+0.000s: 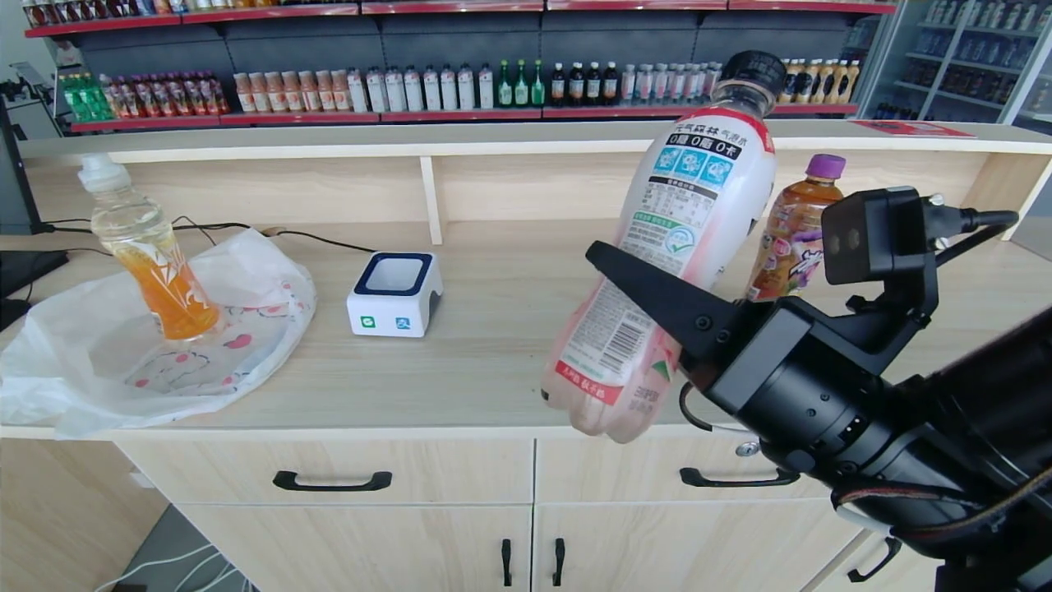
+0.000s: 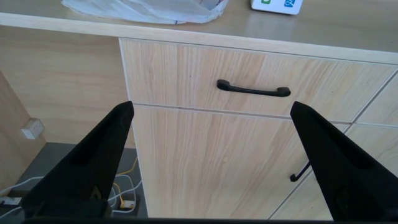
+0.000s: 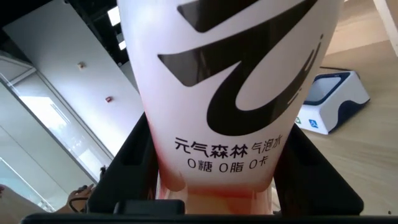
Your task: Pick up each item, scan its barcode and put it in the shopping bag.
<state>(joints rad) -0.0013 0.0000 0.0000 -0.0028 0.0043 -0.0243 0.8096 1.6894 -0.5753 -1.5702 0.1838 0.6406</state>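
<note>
Right end effector (image 1: 649,296): clamped on pink drink bottle (image 1: 682,238), tilted above the desk (image 1: 493,345) front edge, right of centre. Left end effector (image 2: 211,109): spread wide, empty, below the front edge, facing a drawer (image 2: 249,74). Orange drink bottle (image 1: 152,255): in shopping bag (image 1: 82,362), front left corner. Barcode scanner (image 1: 394,293): mid-desk.

The shopping bag (image 1: 82,370) lies at the far left of the counter (image 1: 493,345), and one bottle (image 1: 152,263) stands tilted on it. The scanner (image 1: 393,294) sits to the right of the bag, apart from it. Right of the scanner, my right pincer (image 3: 221,186) holds the gripped bottle (image 1: 674,247) above the counter's front edge. Behind it, a third bottle (image 1: 797,230) stands on the counter. My left pincer (image 2: 211,168) hangs below the counter's edge, in front of a drawer (image 2: 186,74). Stocked shelves (image 1: 411,82) run behind the counter.
</note>
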